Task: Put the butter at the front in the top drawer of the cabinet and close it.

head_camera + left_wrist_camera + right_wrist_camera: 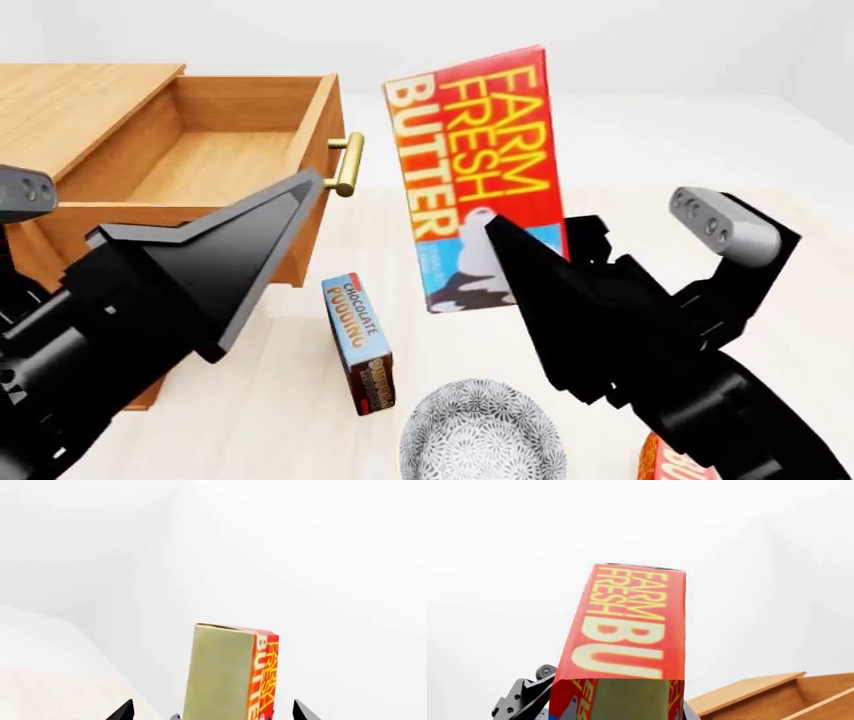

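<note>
Left gripper (213, 714), closest to the head cam, fills that view's near left as a big black wedge. Its wrist cam shows two fingertips set wide apart w/ nothing clamped: jaws open. Butter (481, 170) is up in the air btwn the two arms, slightly tilted, beside the pulled-out front of the top drawer (200, 160) and not in it. Right gripper (534, 265) is clamped on the carton's lower part, one dark finger lying across the cow pic.

Only the head view takes in the whole scene: cabinet (67, 100) at left, drawer open w/ bare wood floor, brass handle (347, 165) near the carton's edge. On the pale table (667, 150) below are a blue chocolate pudding box (360, 340), a grey patterned bowl (481, 440) and a sliver of a second red carton (661, 460) at the btm edge.

Left wrist cam alone shows the butter's plain cream side, edge-on, against white. Right wrist cam gives the lettered red face up close, plus a corner of the wooden cabinet; its own fingers are mostly hidden behind the carton.
</note>
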{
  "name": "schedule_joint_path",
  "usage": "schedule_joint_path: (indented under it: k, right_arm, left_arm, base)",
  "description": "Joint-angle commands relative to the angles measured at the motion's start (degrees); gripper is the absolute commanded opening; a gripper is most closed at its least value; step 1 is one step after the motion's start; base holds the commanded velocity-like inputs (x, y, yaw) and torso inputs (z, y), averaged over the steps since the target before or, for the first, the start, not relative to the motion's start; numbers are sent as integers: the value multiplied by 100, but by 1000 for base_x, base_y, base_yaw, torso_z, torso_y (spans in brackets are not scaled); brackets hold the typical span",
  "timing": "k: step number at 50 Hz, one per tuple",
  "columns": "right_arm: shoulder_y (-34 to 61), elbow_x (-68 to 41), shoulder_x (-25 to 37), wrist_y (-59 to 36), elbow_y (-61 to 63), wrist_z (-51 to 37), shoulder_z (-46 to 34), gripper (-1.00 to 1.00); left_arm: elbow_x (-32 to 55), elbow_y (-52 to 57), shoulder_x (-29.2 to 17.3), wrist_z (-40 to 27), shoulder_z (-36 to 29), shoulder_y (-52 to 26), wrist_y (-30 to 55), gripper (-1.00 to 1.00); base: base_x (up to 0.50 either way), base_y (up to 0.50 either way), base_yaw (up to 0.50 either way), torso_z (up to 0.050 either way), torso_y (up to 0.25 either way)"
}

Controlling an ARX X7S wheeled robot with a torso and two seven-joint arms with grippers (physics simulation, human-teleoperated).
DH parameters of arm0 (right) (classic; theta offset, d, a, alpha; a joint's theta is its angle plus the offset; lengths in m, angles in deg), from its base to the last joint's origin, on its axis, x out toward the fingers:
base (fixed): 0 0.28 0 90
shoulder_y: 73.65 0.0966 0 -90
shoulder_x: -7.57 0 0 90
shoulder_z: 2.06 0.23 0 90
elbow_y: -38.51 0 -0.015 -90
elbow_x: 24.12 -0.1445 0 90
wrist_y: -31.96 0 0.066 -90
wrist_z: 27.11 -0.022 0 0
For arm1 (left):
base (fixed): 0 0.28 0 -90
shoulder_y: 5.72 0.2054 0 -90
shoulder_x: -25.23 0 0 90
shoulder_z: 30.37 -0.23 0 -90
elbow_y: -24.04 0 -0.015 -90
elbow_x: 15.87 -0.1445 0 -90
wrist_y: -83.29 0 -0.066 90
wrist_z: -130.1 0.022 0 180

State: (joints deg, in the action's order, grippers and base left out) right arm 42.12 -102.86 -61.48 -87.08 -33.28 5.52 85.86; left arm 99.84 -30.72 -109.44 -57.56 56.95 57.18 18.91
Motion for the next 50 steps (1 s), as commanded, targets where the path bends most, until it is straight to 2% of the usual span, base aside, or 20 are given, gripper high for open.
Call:
schedule_joint_path:
  k: [1,29,50]
  right_arm:
    - [82,-116,-38,12,22,148,-9,-100]
    - [135,-218,-54,-24,122,157,-152,-100]
    - [191,-261,-12,-72,227,134,-257,-100]
  left_arm:
    - [36,-54,66,62,-101,-60,48,100]
    - [-45,-379,224,84,-426,-552,198,100]
    - [-86,-435,291,168,-551,-567,273,100]
  base:
    - [0,0,0,0,0]
    - [0,0,0,0,1]
    - [0,0,0,0,0]
